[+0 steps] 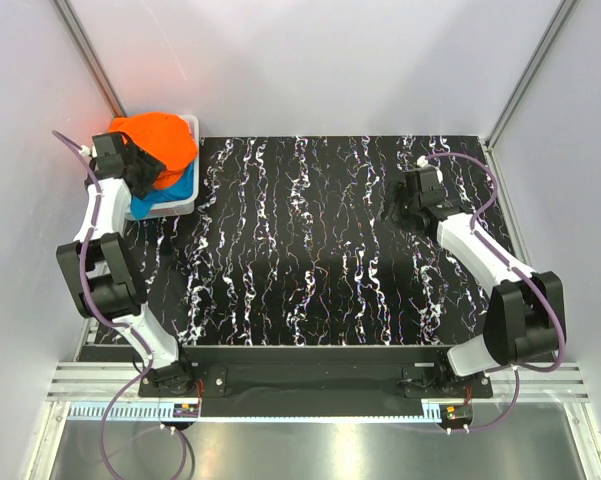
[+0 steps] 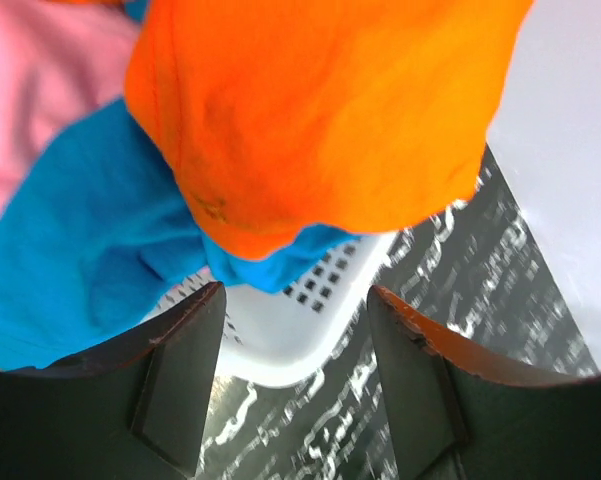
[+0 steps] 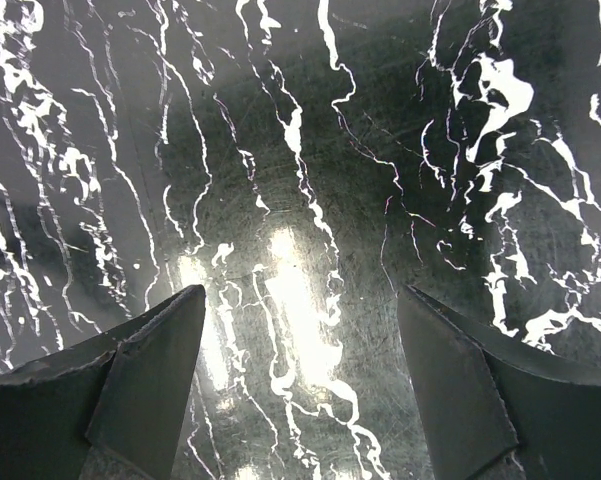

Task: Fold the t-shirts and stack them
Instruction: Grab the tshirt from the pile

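Overhead, the left gripper [image 1: 132, 168] hangs over a white basket [image 1: 192, 170] that sits at the far left corner of a black, white-veined table [image 1: 310, 250], with the arm stretched up along the left edge to reach it. The orange t-shirt [image 1: 160, 135] lies heaped on top of the basket, bunched rather than folded, and spills over its rim. The blue t-shirt [image 1: 176, 188] lies beneath it, with a crumpled fold poking out on the near side. The left wrist camera also shows the pink t-shirt [image 2: 30, 90] in the upper left corner of its view, partly covered by the blue one. All three shirts are in the basket and none lies on the table. In that same view the left gripper's two dark fingers [image 2: 180, 370] stand apart with a clear gap, and the drooping blue and orange cloth hangs just beyond their tips. No fabric is pinched between them, and the basket's perforated wall shows through the gap. Across the table, well apart from the basket, the right gripper [image 1: 398, 205] hovers above bare marbled surface near the far right side. Its jaws are spread wide and hold nothing, and light glares off the tabletop between them.
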### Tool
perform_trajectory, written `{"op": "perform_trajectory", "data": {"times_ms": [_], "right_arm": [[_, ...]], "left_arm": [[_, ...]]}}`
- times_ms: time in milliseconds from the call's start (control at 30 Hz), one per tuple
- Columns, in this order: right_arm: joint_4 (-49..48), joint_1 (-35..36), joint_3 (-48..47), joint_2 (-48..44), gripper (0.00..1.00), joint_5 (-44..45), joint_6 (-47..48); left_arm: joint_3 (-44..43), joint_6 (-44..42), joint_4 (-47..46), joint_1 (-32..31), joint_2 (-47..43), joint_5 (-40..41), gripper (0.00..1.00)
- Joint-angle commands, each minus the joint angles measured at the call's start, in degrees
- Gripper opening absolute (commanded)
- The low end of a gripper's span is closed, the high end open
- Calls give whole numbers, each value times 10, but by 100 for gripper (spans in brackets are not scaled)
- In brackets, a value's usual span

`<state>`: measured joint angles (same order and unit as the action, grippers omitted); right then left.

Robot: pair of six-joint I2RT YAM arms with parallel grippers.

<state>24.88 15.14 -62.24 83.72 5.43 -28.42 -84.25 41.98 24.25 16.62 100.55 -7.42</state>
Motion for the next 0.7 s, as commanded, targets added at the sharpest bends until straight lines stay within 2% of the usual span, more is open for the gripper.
{"op": "perform_trajectory", "data": {"times_ms": [0, 133, 267, 367, 533, 667], "right_arm": [[-26, 5, -26, 16, 84, -11, 14], [-27, 5, -29, 26, 85, -13, 15], [-35, 5, -30, 28, 84, -17, 17], [-40, 6, -35, 35, 85, -19, 16], [-40, 5, -41, 49, 85, -26, 14], [-41, 5, -41, 54, 84, -31, 9]], "left_arm": [[-4, -24, -50, -21, -40, 72, 63], [7, -44, -61, -45, -54, 168, 63], [24, -26, -70, -54, -66, 278, 63], [24, -14, -74, -54, -64, 315, 63], [13, -3, -75, -51, -40, 320, 63], [-9, 13, -76, -37, -5, 259, 63]]}}
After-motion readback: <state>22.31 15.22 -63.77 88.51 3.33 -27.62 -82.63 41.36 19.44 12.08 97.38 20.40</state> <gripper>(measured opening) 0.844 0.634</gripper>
